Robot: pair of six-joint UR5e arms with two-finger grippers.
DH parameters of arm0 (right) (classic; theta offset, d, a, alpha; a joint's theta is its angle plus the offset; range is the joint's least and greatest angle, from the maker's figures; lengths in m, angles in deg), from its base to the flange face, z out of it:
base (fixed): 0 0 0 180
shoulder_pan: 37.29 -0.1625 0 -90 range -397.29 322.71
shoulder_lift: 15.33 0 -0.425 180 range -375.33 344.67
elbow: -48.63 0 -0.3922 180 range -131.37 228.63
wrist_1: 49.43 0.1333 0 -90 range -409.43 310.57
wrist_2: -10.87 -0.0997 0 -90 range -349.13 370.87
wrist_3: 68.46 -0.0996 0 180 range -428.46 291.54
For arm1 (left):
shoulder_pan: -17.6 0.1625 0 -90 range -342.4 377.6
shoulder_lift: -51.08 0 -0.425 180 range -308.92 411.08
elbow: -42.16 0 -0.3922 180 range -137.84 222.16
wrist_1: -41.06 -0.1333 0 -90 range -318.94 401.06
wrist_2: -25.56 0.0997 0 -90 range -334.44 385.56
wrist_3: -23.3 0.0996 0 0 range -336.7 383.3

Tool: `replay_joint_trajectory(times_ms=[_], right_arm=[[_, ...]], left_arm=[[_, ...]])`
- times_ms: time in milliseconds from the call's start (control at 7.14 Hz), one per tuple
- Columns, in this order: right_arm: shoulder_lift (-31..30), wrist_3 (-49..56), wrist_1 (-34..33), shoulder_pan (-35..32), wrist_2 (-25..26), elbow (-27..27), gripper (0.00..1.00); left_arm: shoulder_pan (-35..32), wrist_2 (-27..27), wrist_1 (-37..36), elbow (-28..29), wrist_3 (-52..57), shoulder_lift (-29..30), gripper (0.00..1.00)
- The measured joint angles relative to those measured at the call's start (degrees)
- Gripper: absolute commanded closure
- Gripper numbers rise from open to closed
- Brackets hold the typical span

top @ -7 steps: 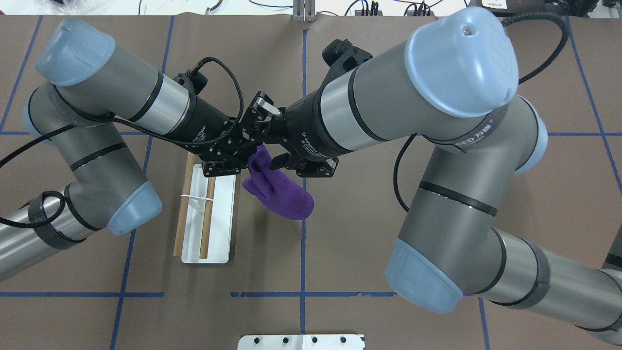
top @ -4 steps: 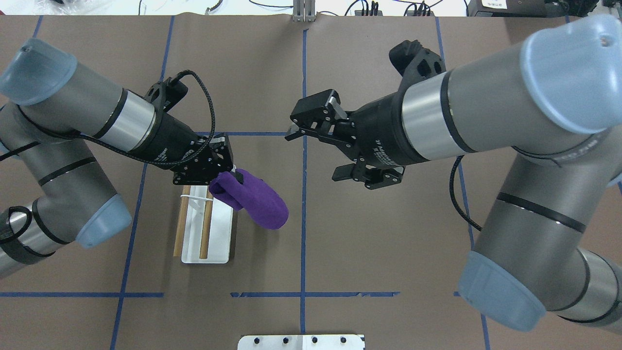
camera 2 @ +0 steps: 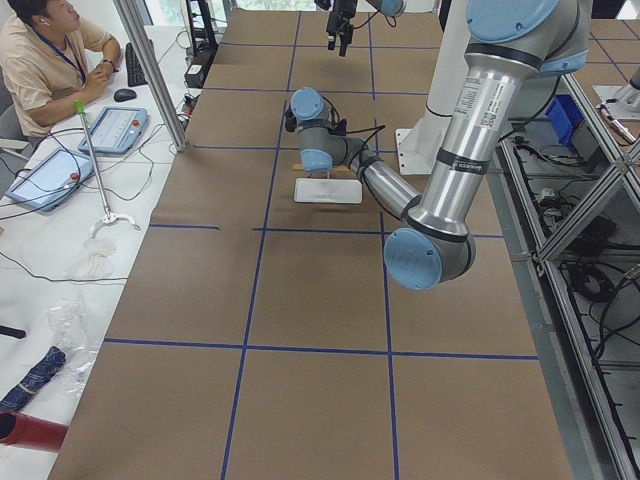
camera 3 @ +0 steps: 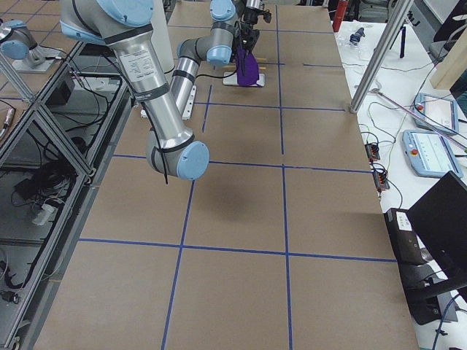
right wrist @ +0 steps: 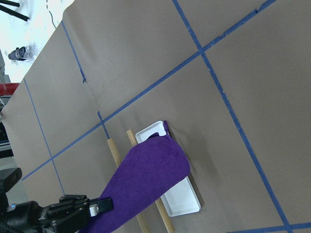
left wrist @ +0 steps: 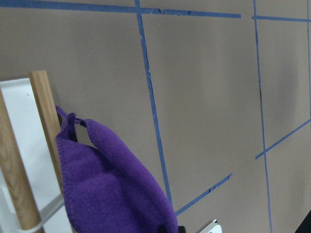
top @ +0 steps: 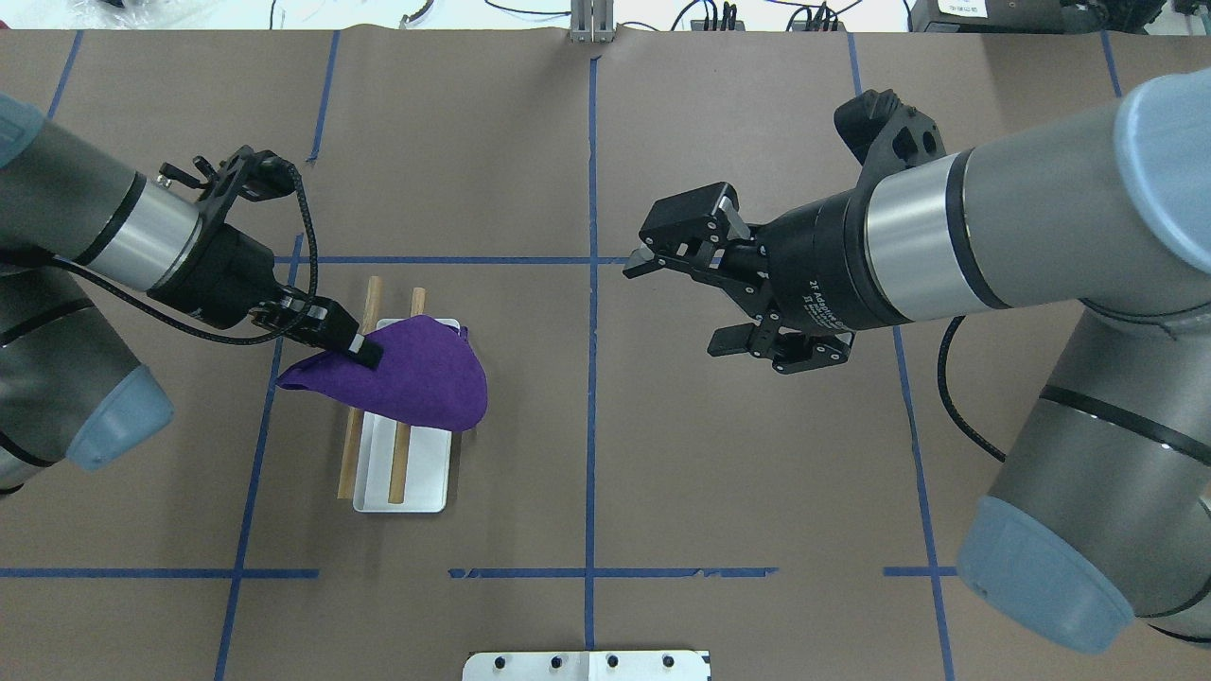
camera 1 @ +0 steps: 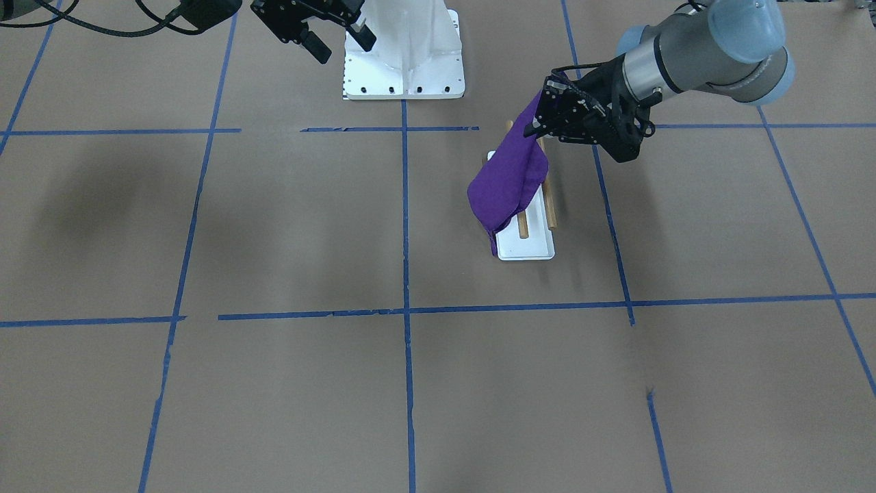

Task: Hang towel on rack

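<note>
Carries the towel left of centre in the overhead view, above the rack, left pincer clenched on one edge. No longer meets the right pincer at the middle of the table as a second ago: now well apart, that one drawn back into the right half, jaws spread and empty. Points to hand-over done and draping under way. Hard to tell whether it rests on the wooden rods or hangs just over them; middle of both covered.

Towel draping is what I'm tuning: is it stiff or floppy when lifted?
Probably floppy: the towel hangs limp and folded from the left end effector. Likely light, since a single pinch carries it.
</note>
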Motion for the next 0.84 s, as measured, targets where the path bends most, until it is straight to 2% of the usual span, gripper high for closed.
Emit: replay_joint_trajectory(times_ms=[560, 700, 840], right_arm=[[-1.02, 0.0, 0.01, -0.35, 0.0, -0.22, 0.0], [-1.08, 0.02, 0.01, -0.37, 0.0, -0.24, 0.0], [-1.08, 0.04, 0.01, -0.39, 0.0, -0.27, 0.0]], left_arm=[[-1.35, 0.42, -0.01, 1.77, 7.94, -3.06, 1.0], [-1.31, 0.63, -0.01, 2.55, 8.13, -3.69, 0.72], [-1.14, 1.15, -0.04, 2.97, 8.15, -4.63, 0.01]])
